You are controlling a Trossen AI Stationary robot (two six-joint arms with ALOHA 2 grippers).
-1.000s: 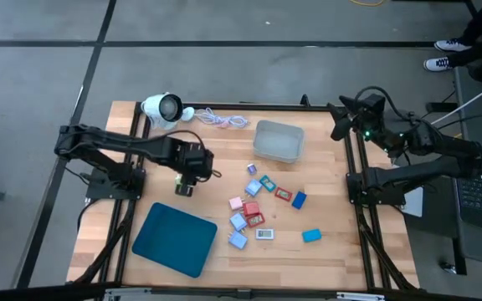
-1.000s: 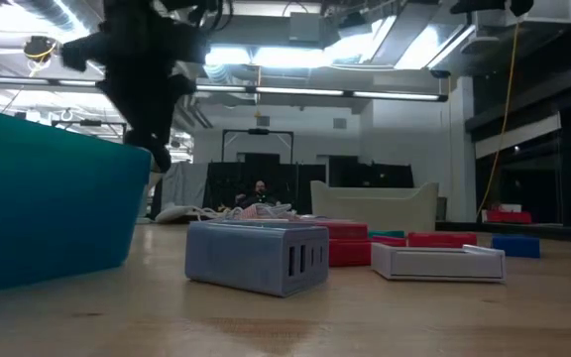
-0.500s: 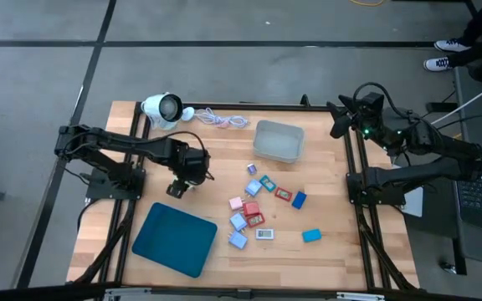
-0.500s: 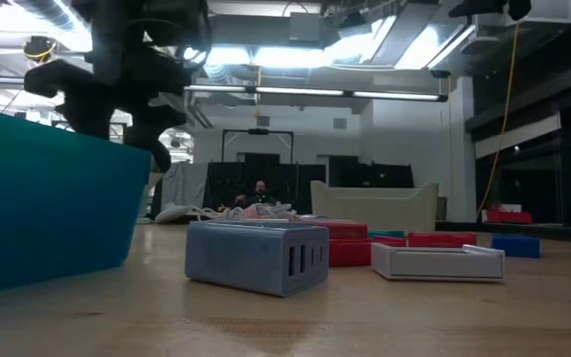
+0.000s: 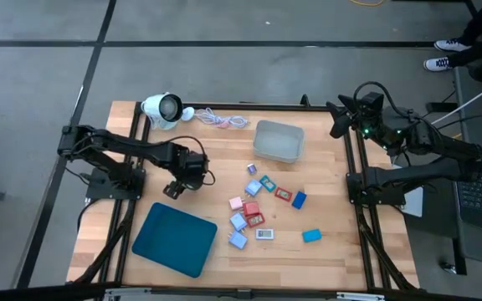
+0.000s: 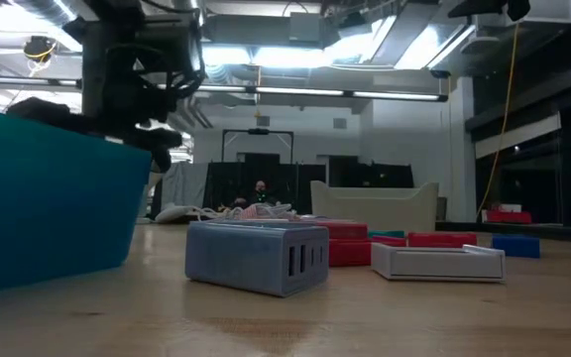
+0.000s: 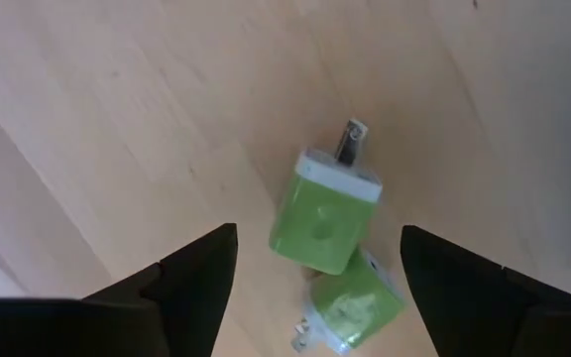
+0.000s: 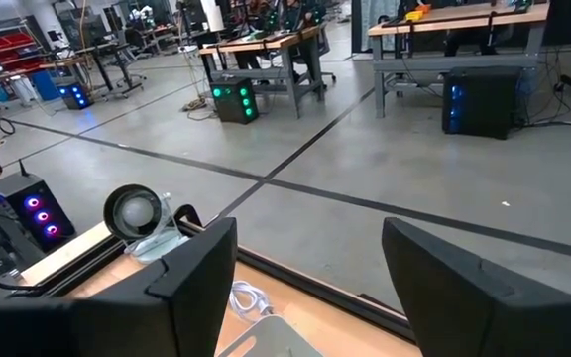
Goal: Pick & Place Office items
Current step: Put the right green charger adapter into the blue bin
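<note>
My left gripper [image 5: 176,189] hangs over the wooden table [image 5: 325,255] just beyond the dark teal flat tray [image 5: 174,240], jaws spread wide and holding nothing. In its wrist view two small green blocky plug-shaped pieces lie on the bare wood between the fingers [image 7: 191,283]. The nearer green piece [image 7: 326,211] has its long axis slanted across the plank grain, with a white end and a single metal prong pointing away from the camera. The second green piece [image 7: 350,312] touches it at the opposite end and lies whole in the frame, its white end and prong pointing to the lower left. From above, the gripper covers both.

The remaining small pieces [image 5: 262,206], blue, red, pink and white, lie scattered mid-table between the tray and the grey rectangular bin [image 5: 277,140]; their orientations are too small to tell there. At table height a light blue block [image 6: 257,255] shows its slotted face toward the camera.

My right gripper [image 5: 338,117] waits raised at the table's far right corner, jaws wide, empty.
</note>
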